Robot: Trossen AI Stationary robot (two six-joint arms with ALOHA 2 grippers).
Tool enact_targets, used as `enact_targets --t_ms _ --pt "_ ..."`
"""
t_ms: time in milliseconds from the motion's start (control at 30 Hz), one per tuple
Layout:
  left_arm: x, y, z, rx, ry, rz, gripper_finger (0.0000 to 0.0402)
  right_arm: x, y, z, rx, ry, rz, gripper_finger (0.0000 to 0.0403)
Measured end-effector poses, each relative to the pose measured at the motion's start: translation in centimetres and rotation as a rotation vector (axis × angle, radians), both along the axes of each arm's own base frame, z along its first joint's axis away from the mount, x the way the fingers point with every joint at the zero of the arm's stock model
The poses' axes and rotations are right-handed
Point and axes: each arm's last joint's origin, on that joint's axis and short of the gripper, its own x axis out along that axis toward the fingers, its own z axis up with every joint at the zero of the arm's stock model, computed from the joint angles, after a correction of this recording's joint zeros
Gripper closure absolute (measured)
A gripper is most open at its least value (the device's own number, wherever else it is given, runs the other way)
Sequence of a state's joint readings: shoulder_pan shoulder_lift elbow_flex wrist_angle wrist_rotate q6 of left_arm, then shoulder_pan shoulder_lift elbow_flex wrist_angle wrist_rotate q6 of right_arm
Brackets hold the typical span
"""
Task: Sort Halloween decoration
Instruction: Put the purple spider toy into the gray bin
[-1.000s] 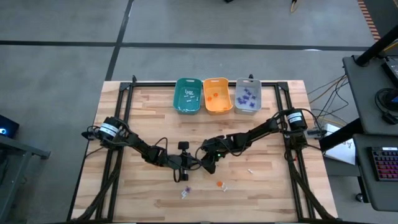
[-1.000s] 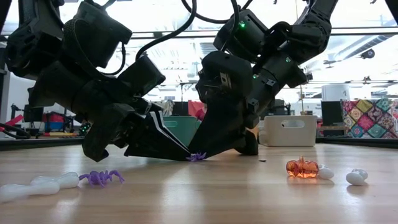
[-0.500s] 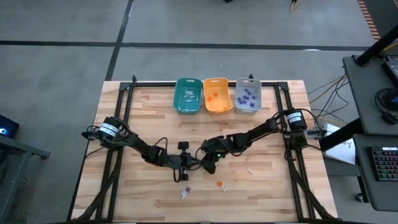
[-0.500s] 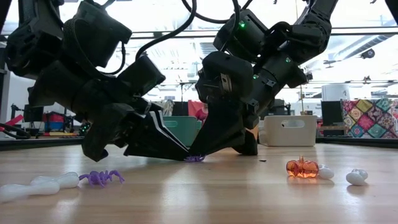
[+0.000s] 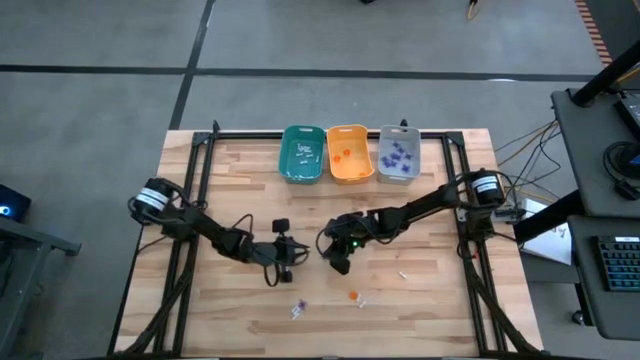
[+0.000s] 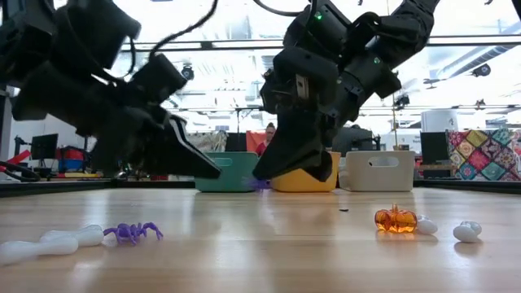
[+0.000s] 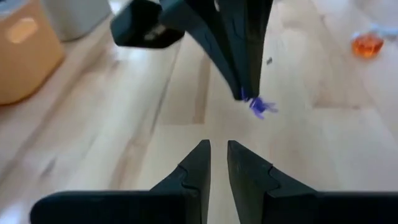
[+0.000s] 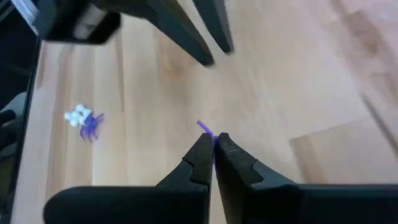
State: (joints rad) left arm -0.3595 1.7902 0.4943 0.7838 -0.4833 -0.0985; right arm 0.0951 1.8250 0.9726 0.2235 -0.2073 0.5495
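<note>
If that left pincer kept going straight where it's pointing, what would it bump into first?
Probably the right pincer, which hangs right ahead of the left pincer and holds a tiny purple spider. Depth is hard to judge; it may meet bare table first.
</note>
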Motion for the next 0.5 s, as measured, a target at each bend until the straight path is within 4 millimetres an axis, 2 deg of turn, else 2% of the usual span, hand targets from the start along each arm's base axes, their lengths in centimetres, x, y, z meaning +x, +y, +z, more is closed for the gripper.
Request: enact_targets --t_ms 133,267,367,433,500 --pt "-1.0 0.4 1.1 -0.029 -0.038 0.012 0.0364 -0.2 -1.0 0.8 -0.025 -0.002 -0.011 0.0394" --pt "-1.6 0.6 2.2 -0.052 -0.078 0.013 0.0364 -1.1 -3.0 2.5 -0.119 0.061 -0.059 0.0394" --pt "-1.9 0.7 2.5 -0.063 -0.089 0.017 0.0364 -2.1 -4.8 4.7 -0.248 0.137 -0.117 0.0394" --pt "-1.9 0.7 2.6 -0.066 -0.094 0.018 0.0364 -2.8 -6.2 7.0 -0.352 0.181 -0.167 0.0394" --pt "-1.9 0.7 2.6 -0.065 -0.092 0.017 0.0364 -4.0 -7.6 8.7 -0.466 0.299 -0.22 0.0394"
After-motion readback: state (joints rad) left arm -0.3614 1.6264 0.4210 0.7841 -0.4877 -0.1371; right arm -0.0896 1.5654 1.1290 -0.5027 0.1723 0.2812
